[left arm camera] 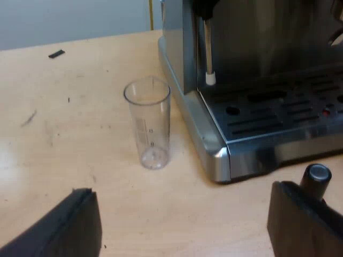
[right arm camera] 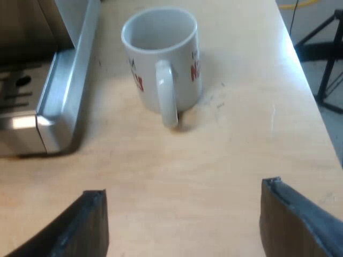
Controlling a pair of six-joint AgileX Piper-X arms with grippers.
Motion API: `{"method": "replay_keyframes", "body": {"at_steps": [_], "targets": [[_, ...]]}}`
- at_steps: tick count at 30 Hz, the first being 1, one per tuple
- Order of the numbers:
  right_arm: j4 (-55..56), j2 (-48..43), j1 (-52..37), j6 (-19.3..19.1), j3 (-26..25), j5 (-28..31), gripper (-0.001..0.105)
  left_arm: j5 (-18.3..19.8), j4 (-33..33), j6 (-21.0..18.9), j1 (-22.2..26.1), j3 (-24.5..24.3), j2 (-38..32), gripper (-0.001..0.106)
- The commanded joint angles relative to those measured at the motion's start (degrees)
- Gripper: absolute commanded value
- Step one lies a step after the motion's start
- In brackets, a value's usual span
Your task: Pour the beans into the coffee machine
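Well, left fingers (left arm camera: 69, 227) and right fingers (right arm camera: 88, 227) gape over scuffed table (left arm camera: 64, 139) — wall (left arm camera: 75, 21) beyond.

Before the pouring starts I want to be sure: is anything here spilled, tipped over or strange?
Nothing is spilled or tipped. One oddity: the measuring glass, upright beside the espresso machine, looks empty, with no beans to pour. The mug stands upright, also empty.

soft, even light from above falls across the pale desk (left arm camera: 64, 134). the espresso machine (left arm camera: 214, 160) catches a bright glint on its steel corner. the clear measuring glass (left arm camera: 148, 123) throws barely a shadow, and the mug (right arm camera: 161, 59) casts a short dark one at its base.
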Motion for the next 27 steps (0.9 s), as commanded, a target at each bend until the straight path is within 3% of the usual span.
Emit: {"method": "replay_keyframes", "body": {"at_steps": [1,27], "targets": [[1.6,-2.7,-0.2,-0.1,-0.2,-0.3,0.062,-0.5,0.0,-0.4,-0.2,-0.1,-2.2,0.066],[2.7,-2.7,-0.2,-0.1,0.1,-0.3,0.062,-0.5,0.0,-0.4,-0.2,-0.1,-2.2,0.066]]}}
